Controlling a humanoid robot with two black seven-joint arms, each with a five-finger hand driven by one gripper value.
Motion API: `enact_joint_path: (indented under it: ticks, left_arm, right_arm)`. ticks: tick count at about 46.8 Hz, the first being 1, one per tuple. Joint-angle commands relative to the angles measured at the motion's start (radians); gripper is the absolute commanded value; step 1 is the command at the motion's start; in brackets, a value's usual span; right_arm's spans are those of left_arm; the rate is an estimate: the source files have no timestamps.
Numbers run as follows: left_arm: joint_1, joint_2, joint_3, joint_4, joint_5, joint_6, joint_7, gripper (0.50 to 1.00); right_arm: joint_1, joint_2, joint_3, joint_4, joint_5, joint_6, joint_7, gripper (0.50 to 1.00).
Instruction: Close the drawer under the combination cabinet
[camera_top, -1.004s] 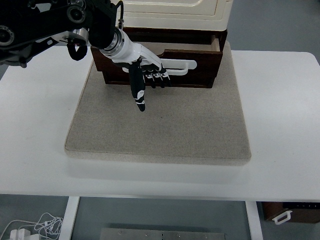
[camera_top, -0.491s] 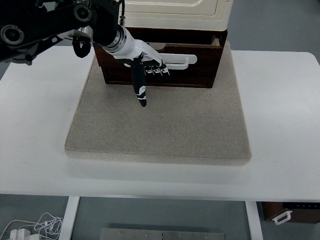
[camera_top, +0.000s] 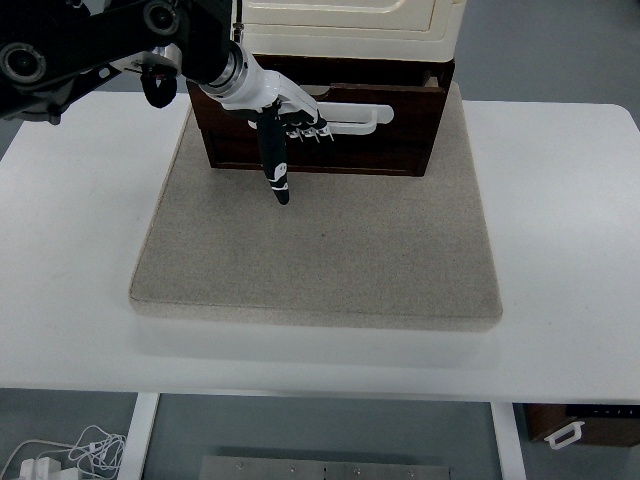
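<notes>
The combination cabinet (camera_top: 345, 25) has a cream upper body and stands at the back of a grey mat (camera_top: 320, 250). Under it, the dark brown drawer (camera_top: 385, 145) with a white handle (camera_top: 362, 121) sticks out only slightly from the base. My left hand (camera_top: 288, 128) comes in from the upper left and rests against the left half of the drawer front. Its fingers lie flat on the wood by the handle, and the black thumb points down toward the mat. It holds nothing. The right arm does not show.
The mat lies on the white table (camera_top: 560, 250), which extends on both sides of it. Below the table, a brown box with a white handle (camera_top: 572, 430) sits at the bottom right, and white cables (camera_top: 60, 455) lie at the bottom left.
The drawer has slid back toward the cabinet, its front now nearer the base. My left hand has moved back with it, staying against the front.
</notes>
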Motion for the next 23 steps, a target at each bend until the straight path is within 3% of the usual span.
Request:
enact_joint_path:
  ticks: [1, 23]
  left_arm:
    - [0.000, 0.000, -0.001, 0.000, 0.000, 0.000, 0.000, 1.000]
    - [0.000, -0.001, -0.010, 0.029, 0.024, 0.000, 0.000, 1.000]
  right_arm:
    - [0.000, 0.000, 0.000, 0.001, 0.000, 0.000, 0.001, 0.952]
    - [0.000, 0.000, 0.000, -0.001, 0.000, 0.000, 0.001, 0.952]
